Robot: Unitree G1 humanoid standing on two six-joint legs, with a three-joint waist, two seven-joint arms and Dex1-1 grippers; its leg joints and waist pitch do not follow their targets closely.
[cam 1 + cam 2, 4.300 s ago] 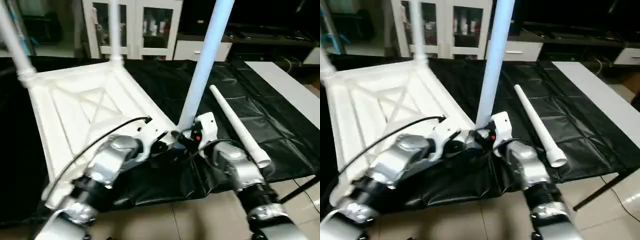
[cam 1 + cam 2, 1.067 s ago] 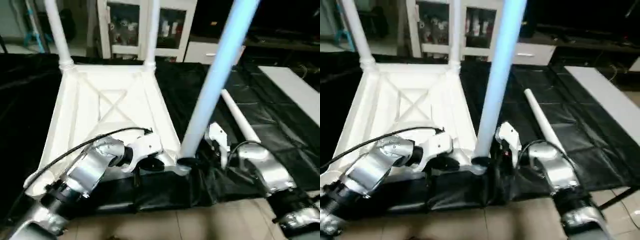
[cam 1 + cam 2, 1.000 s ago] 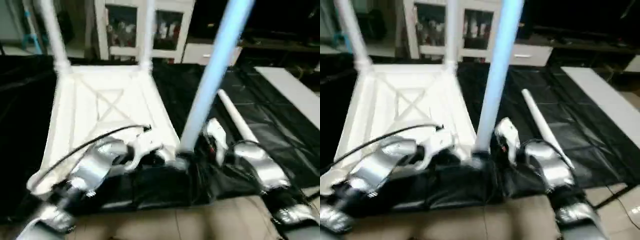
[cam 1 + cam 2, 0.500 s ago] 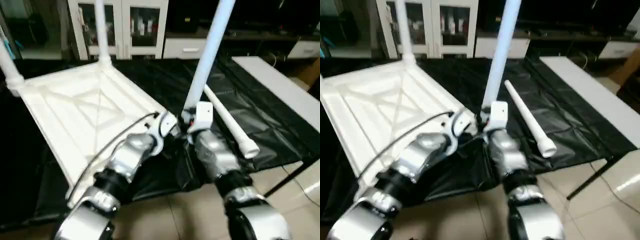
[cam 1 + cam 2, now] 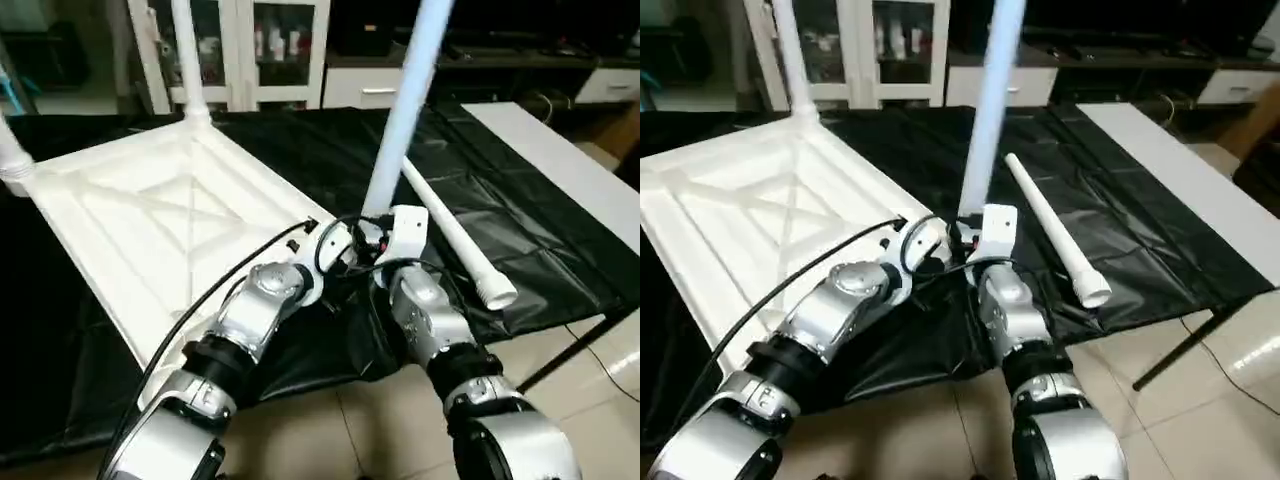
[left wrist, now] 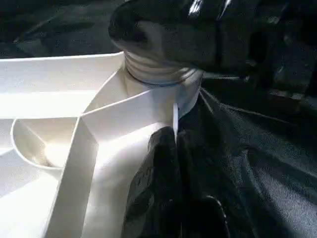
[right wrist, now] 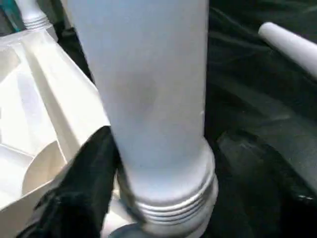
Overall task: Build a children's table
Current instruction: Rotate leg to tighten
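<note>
**benchbot:** Three legs up, one to go. The flipped white tabletop point(image 5: 150, 220) lies ribs-up on the black cloth point(image 5: 560, 260). Two far legs point(image 5: 185, 50) stand at its back corners. The third leg point(image 5: 400, 110) stands in its near corner socket point(image 6: 185, 94), and the fourth leg point(image 5: 450, 235) lies loose on the cloth just beside that corner

**tubewrangler:** so what changed just now?

**benchbot:** A second ago the right gripper point(image 5: 372, 228) was already at the third leg's foot, now it's still there with its fingers opening a little. I'd guess that's a re-grip for another twist. The left gripper point(image 5: 335, 245) sits at the tabletop's rim by that socket, pinching the rim

**tubewrangler:** do the wrist cams add anything?

**benchbot:** yep, thread rings point(image 7: 171, 203) showing above the socket. From the head the grippers hide them. So probably not seated yet
</note>
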